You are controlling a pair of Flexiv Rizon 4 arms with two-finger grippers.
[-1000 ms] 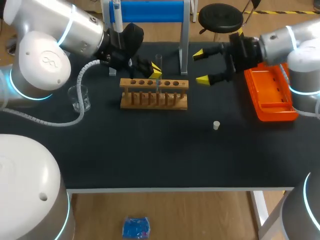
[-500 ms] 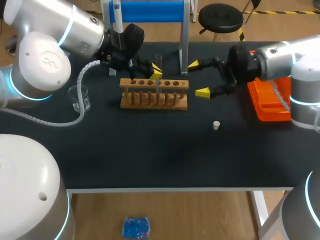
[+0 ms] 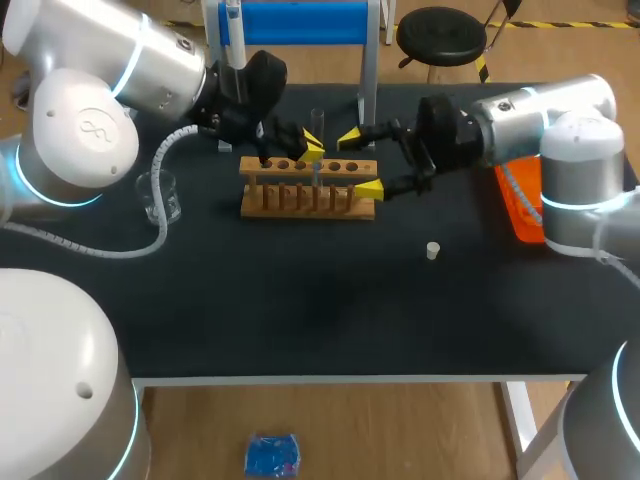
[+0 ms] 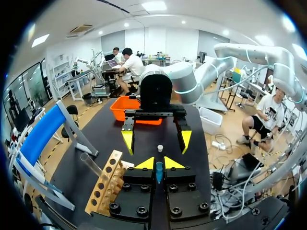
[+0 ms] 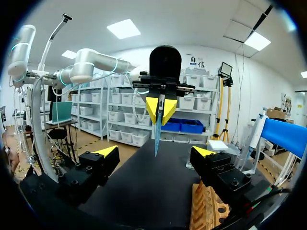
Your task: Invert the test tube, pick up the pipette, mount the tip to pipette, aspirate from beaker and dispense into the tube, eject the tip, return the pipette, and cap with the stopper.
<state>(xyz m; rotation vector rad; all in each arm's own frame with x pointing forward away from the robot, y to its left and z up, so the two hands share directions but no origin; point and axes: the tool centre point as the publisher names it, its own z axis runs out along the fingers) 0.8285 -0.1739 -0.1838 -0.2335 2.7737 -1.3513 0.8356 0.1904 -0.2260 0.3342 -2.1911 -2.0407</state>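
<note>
now, upper middle of the frame, the left gripper (image 3: 312, 147) is clamped on the blue pipette tip (image 3: 318, 120) above the wooden rack (image 3: 300, 200). right of it the right gripper (image 3: 360, 161) gapes wide, empty; the stopper (image 3: 432, 250) lies lower right.

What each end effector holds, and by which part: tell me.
Left end effector: shut on the blue pipette tip, gripped near its upper end, the rest hanging free. Right end effector: open, holding nothing.
</note>
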